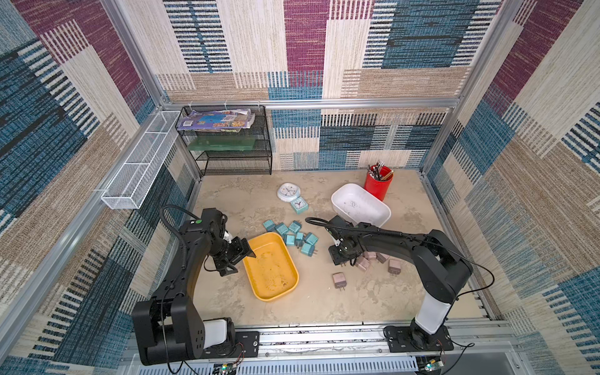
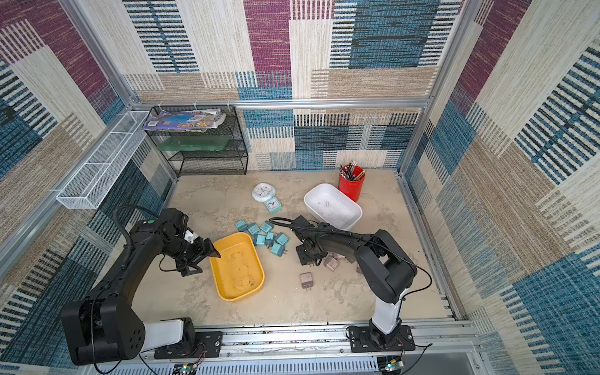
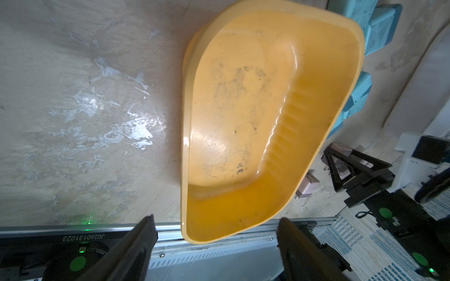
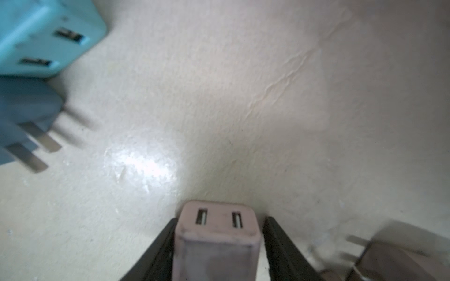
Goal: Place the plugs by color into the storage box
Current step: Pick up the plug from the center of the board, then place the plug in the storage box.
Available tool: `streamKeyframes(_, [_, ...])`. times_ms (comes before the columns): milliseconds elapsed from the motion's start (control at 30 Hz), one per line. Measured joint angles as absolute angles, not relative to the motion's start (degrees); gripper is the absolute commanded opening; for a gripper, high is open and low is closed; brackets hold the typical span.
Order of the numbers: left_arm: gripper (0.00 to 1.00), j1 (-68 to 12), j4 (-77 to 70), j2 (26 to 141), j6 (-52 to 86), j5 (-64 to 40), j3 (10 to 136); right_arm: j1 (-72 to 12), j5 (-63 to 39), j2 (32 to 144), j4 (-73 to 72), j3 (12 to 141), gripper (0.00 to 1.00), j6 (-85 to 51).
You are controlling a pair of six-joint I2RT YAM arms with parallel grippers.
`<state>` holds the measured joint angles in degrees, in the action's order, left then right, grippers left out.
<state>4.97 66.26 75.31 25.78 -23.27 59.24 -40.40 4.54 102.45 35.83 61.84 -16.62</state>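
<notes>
Yellow tub (image 3: 243, 97) glossy plastic; mauve plug (image 4: 215, 243) matt plastic; tabletop (image 4: 243, 97) smooth, mottled.

Patchwork woven walls (image 1: 305, 48) of blue, maroon and beige enclose a mottled beige table (image 1: 324, 298); a black wire-mesh shelf rack (image 1: 233, 156) stands in its far left corner.

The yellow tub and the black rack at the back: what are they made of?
Yellow tub: probably moulded plastic, glossy; light glints off its rounded, ribbed wall, floor scuffed. Black rack: likely painted metal wire mesh; you see through its fine grid.
</notes>
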Motion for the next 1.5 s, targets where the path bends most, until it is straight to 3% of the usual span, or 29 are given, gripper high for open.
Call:
streamKeyframes(267, [0.81, 4.97, 65.58, 75.31, 27.07, -23.27, 59.02, -39.11, 2.79, 99.85, 39.44, 64.51, 0.44, -17.39])
streamKeyframes(533, [0.81, 4.97, 64.45, 75.75, 28.40, -23.42, 58.92, -27.22, 1.74, 98.70, 45.39, 81.84, 0.42, -15.29])
streamKeyframes(867, [0.81, 4.97, 63.90, 75.90, 29.58, -23.44, 58.92, -15.59, 0.43, 115.52, 47.68, 98.30, 0.42, -7.92])
streamKeyframes(1100, [0.81, 4.95, 63.86, 76.34, 30.22, -23.05, 58.92, -14.76, -0.82, 130.50, 48.40, 111.53, 0.42, -5.30])
streamKeyframes(1200, [0.81, 4.95, 63.83, 76.49, 30.50, -22.87, 58.92, -14.79, -1.10, 135.13, 49.89, 116.09, 0.55, -5.13])
streamKeyframes(1367, [0.81, 4.82, 63.83, 77.17, 31.09, -22.83, 58.92, -14.76, -1.06, 136.79, 52.21, 118.30, 0.89, -5.19])
streamKeyframes(1500, [0.81, 4.80, 63.88, 77.30, 31.24, -22.72, 59.33, -14.76, -0.84, 134.17, 54.17, 118.17, 0.95, -6.24])
